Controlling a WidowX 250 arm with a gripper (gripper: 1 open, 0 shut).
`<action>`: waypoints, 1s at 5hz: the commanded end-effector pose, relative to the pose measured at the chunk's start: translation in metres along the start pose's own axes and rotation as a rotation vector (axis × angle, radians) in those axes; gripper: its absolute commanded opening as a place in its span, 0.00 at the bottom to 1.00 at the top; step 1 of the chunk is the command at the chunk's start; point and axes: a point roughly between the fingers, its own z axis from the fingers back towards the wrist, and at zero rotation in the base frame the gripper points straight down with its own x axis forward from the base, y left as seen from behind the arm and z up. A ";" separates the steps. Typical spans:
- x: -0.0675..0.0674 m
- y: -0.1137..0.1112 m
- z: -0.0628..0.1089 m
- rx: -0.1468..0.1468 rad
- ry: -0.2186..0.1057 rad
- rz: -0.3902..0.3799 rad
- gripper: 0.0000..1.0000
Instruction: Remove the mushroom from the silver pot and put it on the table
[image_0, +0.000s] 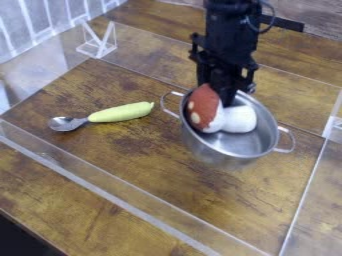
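Clear acrylic walls (54, 55), white slatted backdrop (40, 15) top left

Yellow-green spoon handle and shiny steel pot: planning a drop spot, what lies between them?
Only bare brown wooden tabletop lies between spoon handle and pot, in the camera view.

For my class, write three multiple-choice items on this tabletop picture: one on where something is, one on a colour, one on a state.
1. Where is the mushroom?
A. beside the spoon
B. in the silver pot
C. outside the acrylic wall

2. What colour is the mushroom's cap?
A. reddish-brown
B. blue
C. green

3. How is the gripper?
A. wide open, far above the table
C. out of view
B. shut on the mushroom

Key: 1 B, its white stem lies inside the rim. 2 A, the rounded cap shows that colour. 3 B, the fingers clamp the cap.
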 end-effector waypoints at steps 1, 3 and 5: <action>0.000 -0.001 0.031 0.020 -0.100 -0.031 0.00; 0.003 -0.011 0.034 -0.009 -0.098 -0.076 0.00; 0.010 -0.016 0.045 -0.037 -0.096 -0.098 0.00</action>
